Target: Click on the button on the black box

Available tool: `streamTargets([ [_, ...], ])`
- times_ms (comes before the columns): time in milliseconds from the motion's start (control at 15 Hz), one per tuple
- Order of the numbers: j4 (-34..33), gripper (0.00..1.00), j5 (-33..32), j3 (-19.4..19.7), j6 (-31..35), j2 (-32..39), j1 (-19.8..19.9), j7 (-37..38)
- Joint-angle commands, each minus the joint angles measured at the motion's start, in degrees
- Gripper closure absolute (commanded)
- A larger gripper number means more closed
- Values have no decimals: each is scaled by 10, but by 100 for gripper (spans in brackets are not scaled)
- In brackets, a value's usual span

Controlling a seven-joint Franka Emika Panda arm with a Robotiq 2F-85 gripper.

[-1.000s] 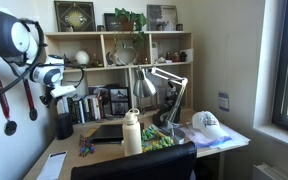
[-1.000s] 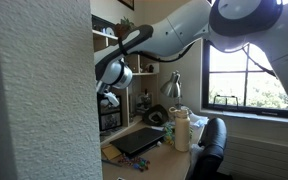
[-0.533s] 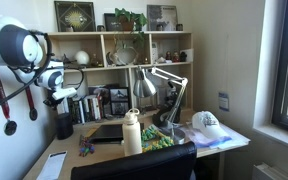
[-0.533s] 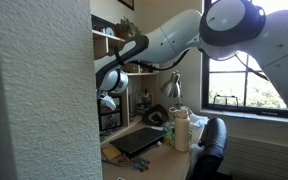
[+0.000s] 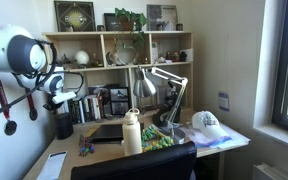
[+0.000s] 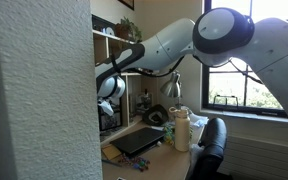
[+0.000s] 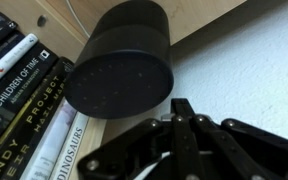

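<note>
The black box (image 5: 63, 125) is a small upright black container at the left end of the desk, in front of the books. In the wrist view it is a rounded black cylinder (image 7: 119, 72) seen from above, with a flat dotted top. My gripper (image 5: 56, 101) hangs just above it, shut and empty. In the wrist view the gripper (image 7: 181, 106) has its fingertips pressed together, just right of and below the box's top rim. In an exterior view the gripper (image 6: 106, 104) shows beside the textured wall, and the box there is hidden.
Books (image 7: 24, 95) stand against the box on the shelf side. A flat black slab (image 5: 106, 132), a white bottle (image 5: 132, 132), a desk lamp (image 5: 149, 86) and a cap (image 5: 206, 122) are on the desk. A chair back (image 5: 134, 165) is in front.
The gripper has come slightly down, closer above the black box. The gripper has closed.
</note>
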State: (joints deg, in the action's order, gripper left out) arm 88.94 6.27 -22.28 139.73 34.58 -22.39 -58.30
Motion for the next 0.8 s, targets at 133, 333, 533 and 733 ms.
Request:
streamTargets([
  [133,-38,100,-42,2,-17,23,-5,26],
  [333,-47,100,-53,2,-22,32,-5,33],
  [533,-52,100,-61,3,-22,39,-6,38],
  [733,-54,100,-68,5,-19,43,-6,43],
])
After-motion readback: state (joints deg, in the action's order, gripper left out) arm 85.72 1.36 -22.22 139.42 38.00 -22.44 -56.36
